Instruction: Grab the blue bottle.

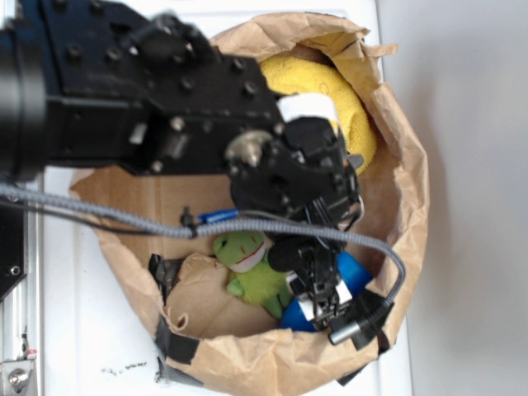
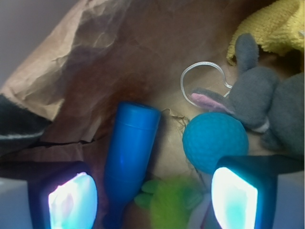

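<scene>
Lining up: pincer (image 2: 152,198) hovers spread wide, empty, over the blue bottle (image 2: 128,157).
Next move: probably shift to centre, then descend and close.
Bottle location: lying in the paper bag (image 1: 404,173), beside the green frog toy (image 2: 169,200), near the blue ball (image 2: 214,141).
Bottle look: smooth, bright blue, tapering neck.

The bottle (image 2: 129,157) looks like smooth, slightly glossy plastic. The ball (image 2: 214,142) beside it has a matt, finely dimpled skin. The bag (image 1: 404,173) is crumpled brown paper, rough and creased. The frog (image 1: 252,266) is soft plush, and so is the grey rabbit (image 2: 264,98). The yellow cloth (image 1: 330,91) looks like nubby terry. The pincer (image 2: 152,198) pads shine glossy. The arm (image 1: 165,91) is matt black metal.
</scene>
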Available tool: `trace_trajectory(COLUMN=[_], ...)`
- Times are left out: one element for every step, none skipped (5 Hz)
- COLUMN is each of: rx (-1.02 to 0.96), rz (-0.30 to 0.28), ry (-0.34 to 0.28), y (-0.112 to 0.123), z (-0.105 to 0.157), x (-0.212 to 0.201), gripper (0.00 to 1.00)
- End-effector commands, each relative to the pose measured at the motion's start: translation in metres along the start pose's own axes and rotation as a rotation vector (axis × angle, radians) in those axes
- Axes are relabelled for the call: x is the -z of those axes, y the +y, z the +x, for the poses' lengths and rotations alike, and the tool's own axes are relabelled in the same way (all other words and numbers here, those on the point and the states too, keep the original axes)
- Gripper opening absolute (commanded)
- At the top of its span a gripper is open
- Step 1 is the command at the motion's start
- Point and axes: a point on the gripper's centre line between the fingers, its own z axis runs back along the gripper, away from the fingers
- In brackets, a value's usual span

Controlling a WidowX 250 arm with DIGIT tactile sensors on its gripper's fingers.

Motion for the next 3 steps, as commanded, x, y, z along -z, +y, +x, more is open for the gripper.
trace_trajectory(rx=[0.007,0.012,-0.041], rz=[-0.004,0.007,-0.017], ry=[-0.036,-0.044,0.004], y=[-0.016,-0.017,-0.023], z=[0.01,0.01,0.006], x=[0.016,0.031,0.044], gripper=[1.0,1.0,1.0])
